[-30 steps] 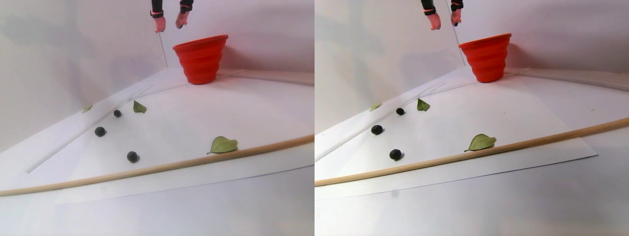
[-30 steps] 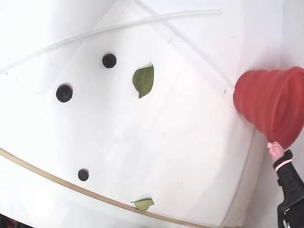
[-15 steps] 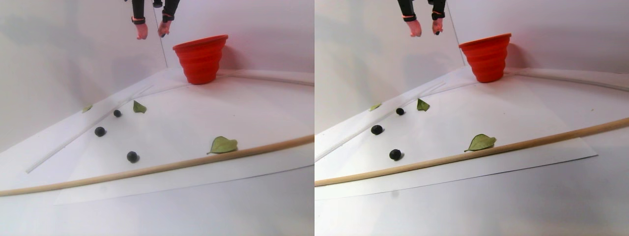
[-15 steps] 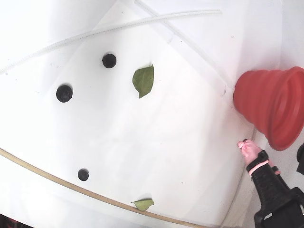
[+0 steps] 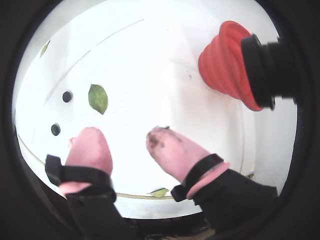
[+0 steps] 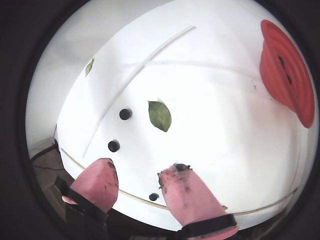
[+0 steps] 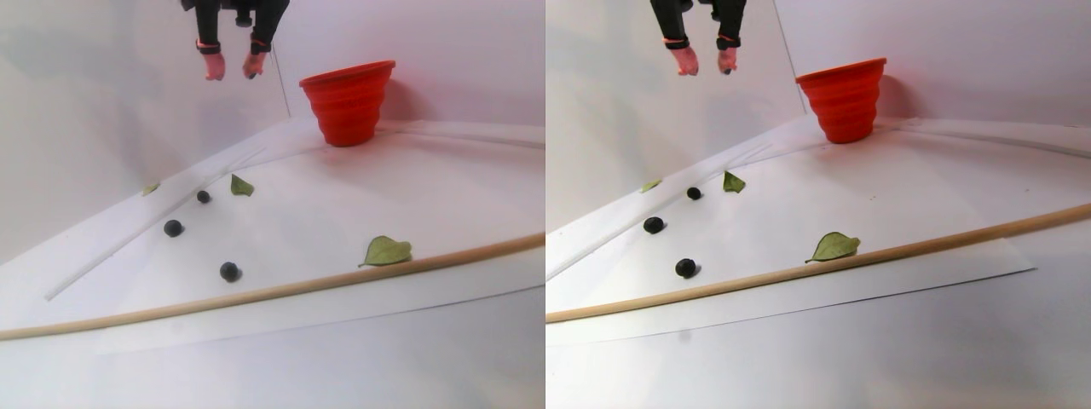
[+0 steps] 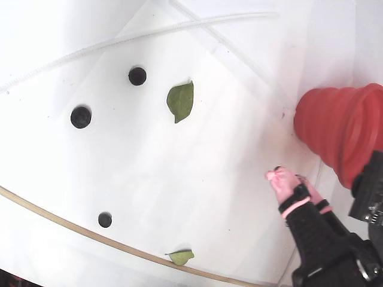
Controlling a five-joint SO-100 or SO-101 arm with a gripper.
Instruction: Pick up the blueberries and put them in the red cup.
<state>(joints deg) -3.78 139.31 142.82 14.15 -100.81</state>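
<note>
Blueberries (image 8: 81,116): three lie loose on the white sheet (image 8: 227,149), well apart from each other. Two sit near its far left edge in the fixed view, close to a green leaf (image 8: 181,100). The third lies near the wooden rod (image 7: 256,294) along the front edge.

Red cup (image 8: 338,131): upright at the far corner of the sheet. One wrist view looks into its mouth, where two dark specks (image 6: 284,67) show; probably berries already delivered, though too small to be sure.

Gripper (image 5: 122,145): high above the sheet, beside the cup. Pink-tipped fingers (image 5: 167,147) are parted with nothing between them.

Progress: partly done at best. Three berries are left to collect.

Second leaf (image 7: 388,251): touching the rod. Not part of the task.
</note>
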